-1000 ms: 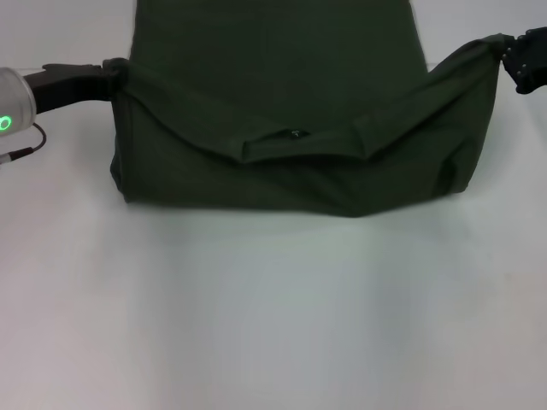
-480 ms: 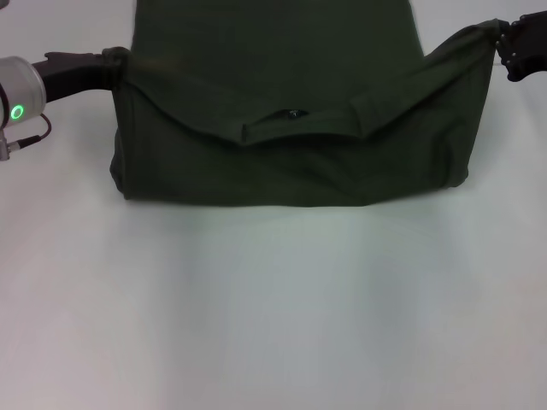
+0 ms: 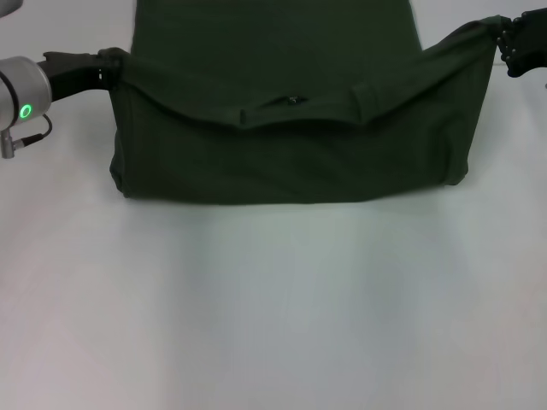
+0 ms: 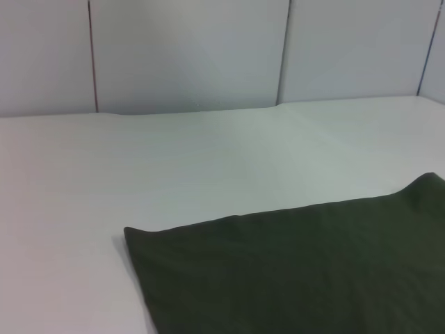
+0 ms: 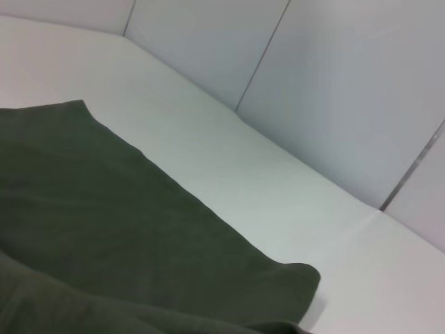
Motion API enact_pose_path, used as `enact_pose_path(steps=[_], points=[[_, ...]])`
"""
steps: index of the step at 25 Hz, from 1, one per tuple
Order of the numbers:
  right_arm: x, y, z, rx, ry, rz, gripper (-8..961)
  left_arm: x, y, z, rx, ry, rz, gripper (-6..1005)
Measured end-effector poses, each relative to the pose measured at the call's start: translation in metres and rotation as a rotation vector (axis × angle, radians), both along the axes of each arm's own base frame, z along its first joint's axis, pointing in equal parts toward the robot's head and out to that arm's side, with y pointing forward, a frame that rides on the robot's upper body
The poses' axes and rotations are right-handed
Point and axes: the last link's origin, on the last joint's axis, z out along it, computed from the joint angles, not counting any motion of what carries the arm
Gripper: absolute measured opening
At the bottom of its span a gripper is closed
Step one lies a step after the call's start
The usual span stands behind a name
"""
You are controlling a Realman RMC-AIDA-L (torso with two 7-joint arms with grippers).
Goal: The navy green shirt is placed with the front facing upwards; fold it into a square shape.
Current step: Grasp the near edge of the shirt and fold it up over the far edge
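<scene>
The navy green shirt [image 3: 282, 162] lies across the far half of the white table, its near part lifted and doubled back toward the far end. The collar [image 3: 291, 102] with its small dark label sags in the middle of the raised edge. My left gripper [image 3: 109, 67] is shut on the left corner of that edge, and my right gripper [image 3: 500, 36] is shut on the right corner. The cloth hangs slack between them. Flat shirt fabric [image 4: 292, 271] fills the lower right of the left wrist view, and the right wrist view also shows shirt fabric [image 5: 104, 209]. The chest lettering is hidden.
The white table [image 3: 273, 325] stretches bare from the shirt's near fold to the front edge. Grey wall panels [image 4: 188, 49] stand behind the table's far side. A green light glows on the left arm's wrist [image 3: 26, 111].
Both grippers have carried the raised shirt edge farther from me. The collar has shifted toward the far end, and the folded flap now stands taller.
</scene>
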Motion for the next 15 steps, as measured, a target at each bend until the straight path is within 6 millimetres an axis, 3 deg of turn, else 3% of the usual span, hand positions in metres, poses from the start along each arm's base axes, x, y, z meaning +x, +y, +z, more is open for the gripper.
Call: enact_pose_path(steps=[12, 15], points=[[-0.003, 0.0024, -0.0041, 0.015, 0.004, 0.033, 53, -0.0007, 0.0018, 0.0, 0.021, 0.017, 0.008, 46], [-0.0041, 0.0028, -0.0072, 0.015, 0.014, 0.03, 53, 0.0009, 0.0034, -0.0014, 0.022, 0.023, 0.006, 88]])
